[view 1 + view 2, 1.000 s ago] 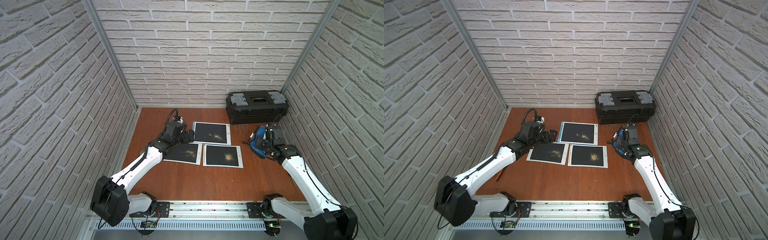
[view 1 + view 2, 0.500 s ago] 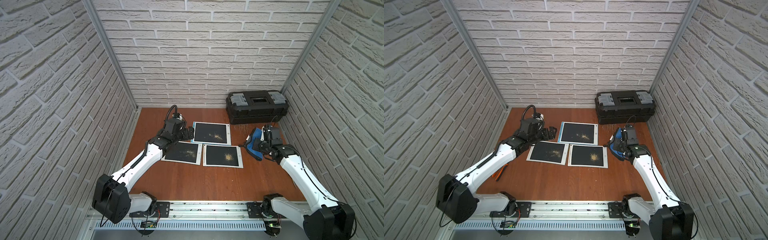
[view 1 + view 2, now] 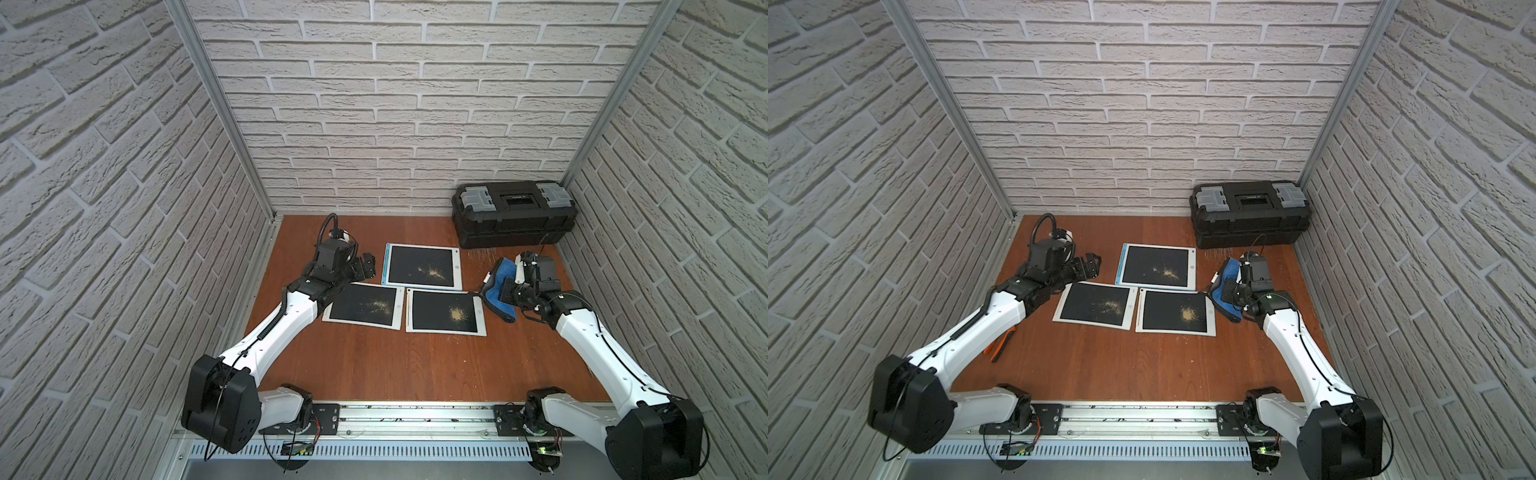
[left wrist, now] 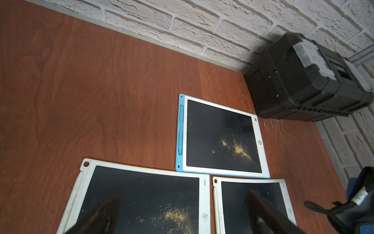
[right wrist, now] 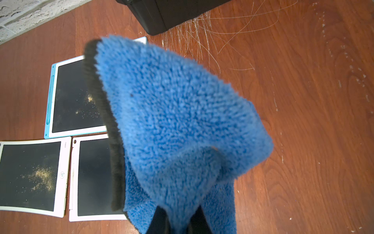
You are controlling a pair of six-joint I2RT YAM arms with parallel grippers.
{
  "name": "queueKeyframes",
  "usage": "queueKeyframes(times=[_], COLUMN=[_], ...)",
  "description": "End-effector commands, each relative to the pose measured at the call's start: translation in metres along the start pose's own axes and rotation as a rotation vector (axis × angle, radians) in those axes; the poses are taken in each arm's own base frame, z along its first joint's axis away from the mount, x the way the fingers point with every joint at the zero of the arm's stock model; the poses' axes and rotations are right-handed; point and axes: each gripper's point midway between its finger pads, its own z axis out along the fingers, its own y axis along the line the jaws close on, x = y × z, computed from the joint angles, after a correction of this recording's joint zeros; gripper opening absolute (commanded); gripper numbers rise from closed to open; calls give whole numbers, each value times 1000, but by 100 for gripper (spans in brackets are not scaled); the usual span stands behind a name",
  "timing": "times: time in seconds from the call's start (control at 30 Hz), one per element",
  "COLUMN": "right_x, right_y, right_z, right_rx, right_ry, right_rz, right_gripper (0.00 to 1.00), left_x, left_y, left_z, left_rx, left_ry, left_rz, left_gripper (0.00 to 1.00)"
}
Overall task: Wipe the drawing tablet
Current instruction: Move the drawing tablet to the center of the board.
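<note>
Tablets, three in number, were seen lying flat on the wooden table (image 3: 374, 365), each dark screen dusted with yellowish powder. The blue-framed tablet (image 3: 422, 266) was placed farthest from the arm bases. The left-side white tablet (image 3: 363, 305) and the right-side white tablet (image 3: 444, 311) were set side by side just in front of it, their edges nearly touching.

The left gripper (image 3: 368, 266) was held above the far corner of the left-side white tablet, just beside the blue-framed tablet's left edge. Its fingers (image 4: 105, 210) were spread wide, and nothing was held between them.

A blue cloth (image 5: 178, 113) with a dark hem was pinched in the closed right gripper (image 5: 179, 222). In both top views the cloth (image 3: 1223, 297) was found to the right of the tablets, just beside the far right corner of the right-side white tablet. Whether that corner was touched by the cloth could not be told.

A black toolbox (image 3: 513, 214) with grey latches was set against the back wall in the far right corner. Fine pale scratches were visible on the wood in front of it. An orange-handled tool (image 3: 1000, 345) was partly hidden under the left arm.
</note>
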Motion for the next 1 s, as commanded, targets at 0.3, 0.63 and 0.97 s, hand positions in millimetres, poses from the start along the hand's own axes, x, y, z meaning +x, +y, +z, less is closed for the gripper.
queueKeyframes(times=[0.3, 0.63, 0.97], right_x=[6, 3, 8], right_y=[-3, -7, -42], right_z=[16, 18, 23], right_rx=[15, 29, 119], right_ry=[3, 3, 41], right_rz=[-3, 17, 136], right_gripper=[3, 3, 3], left_x=[17, 68, 111], left_y=[-32, -101, -114], left_z=[37, 81, 116], left_rx=[106, 211, 217], left_ry=[135, 294, 392], left_rz=[50, 104, 90], left_gripper=[97, 97, 97])
